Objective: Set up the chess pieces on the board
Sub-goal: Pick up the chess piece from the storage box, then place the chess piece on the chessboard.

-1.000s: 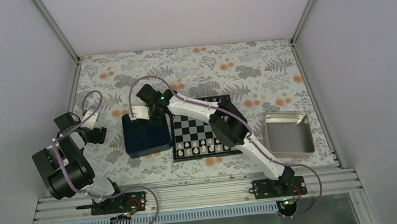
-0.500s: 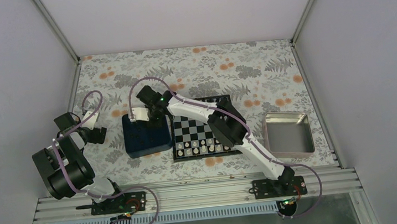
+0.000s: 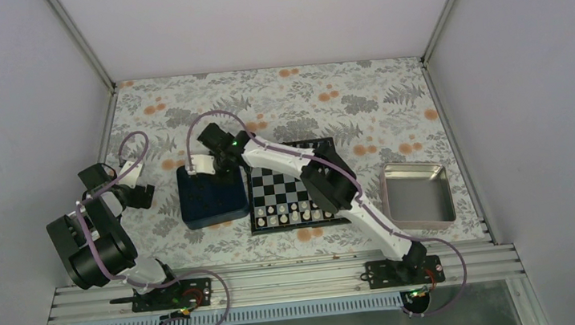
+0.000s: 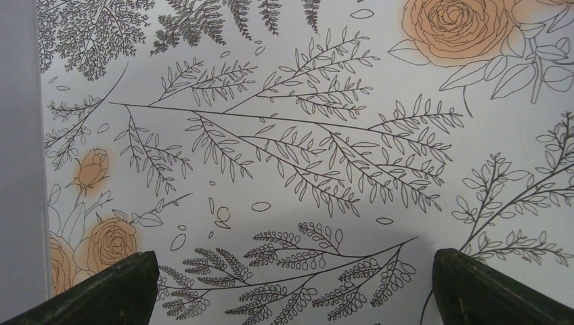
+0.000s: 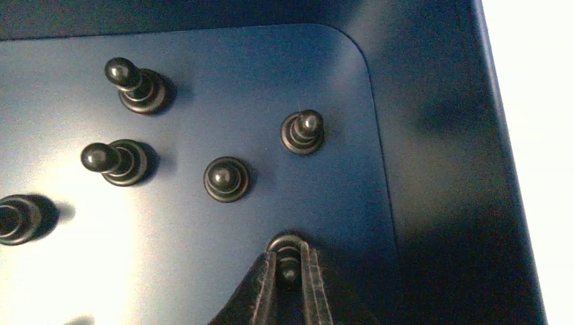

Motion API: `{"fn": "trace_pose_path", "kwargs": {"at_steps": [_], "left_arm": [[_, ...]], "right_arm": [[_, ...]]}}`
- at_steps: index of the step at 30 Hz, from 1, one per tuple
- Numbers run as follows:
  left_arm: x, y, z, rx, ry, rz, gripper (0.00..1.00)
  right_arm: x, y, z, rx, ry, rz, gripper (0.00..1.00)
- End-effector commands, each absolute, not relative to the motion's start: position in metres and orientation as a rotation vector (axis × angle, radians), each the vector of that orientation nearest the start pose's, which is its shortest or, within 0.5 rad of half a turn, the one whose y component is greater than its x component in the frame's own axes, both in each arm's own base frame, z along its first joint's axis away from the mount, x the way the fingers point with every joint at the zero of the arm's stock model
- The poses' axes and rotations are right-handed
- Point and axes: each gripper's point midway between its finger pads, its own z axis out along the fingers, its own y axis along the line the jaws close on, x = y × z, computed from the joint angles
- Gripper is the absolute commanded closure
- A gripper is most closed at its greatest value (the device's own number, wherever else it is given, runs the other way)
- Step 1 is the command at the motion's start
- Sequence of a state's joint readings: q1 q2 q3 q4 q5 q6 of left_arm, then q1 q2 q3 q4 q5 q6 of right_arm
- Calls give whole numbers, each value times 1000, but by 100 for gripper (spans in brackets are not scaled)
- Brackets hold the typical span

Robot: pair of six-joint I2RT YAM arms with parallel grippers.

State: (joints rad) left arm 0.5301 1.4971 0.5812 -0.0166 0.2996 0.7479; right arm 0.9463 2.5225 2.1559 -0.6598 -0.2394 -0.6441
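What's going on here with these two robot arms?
The right gripper is clamped on one small black chess piece standing in the dark blue tray, where other black pieces wait. The board beside it holds white pieces on its near rows. The left gripper hangs open over the tablecloth, holding nothing.

**Me:** Where does my overhead sit?
**Partner:** High above and behind the arm bases, facing down. It takes in the whole bench [image 3: 390,95] from far off.
**Me:** And my right wrist view?
**Partner:** Very close, looking down past the right pincer [image 5: 289,271] into the blue tray [image 5: 433,135] with the black chess pieces [image 5: 227,179]. Overhead shares that tray, left of the board [image 3: 287,187].
**Me:** My left wrist one?
**Partner:** Low over bare floral cloth, probably near the left wall.
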Motion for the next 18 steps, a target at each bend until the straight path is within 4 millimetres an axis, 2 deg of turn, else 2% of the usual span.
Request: {"fn": "trace_pose_path", "kwargs": {"at_steps": [1,5,11,15,18], "left_arm": [[308,122,14,405,2471,138,0],[308,121,15,403,2470,137,0],[308,122,14,402,2473,133,0],[308,121,15,403,2473,134,0],[308,122,16,399,2473,134,0]], "right_arm": [[328,518,63,-1861,1752,473,96],[330,501,109,-1791,1754,540,96],[329,453,157,-1706,1766,529,96],[326,423,169,-1688,1801,494,96],[324,403,161,-1696,1848,461,96]]}}
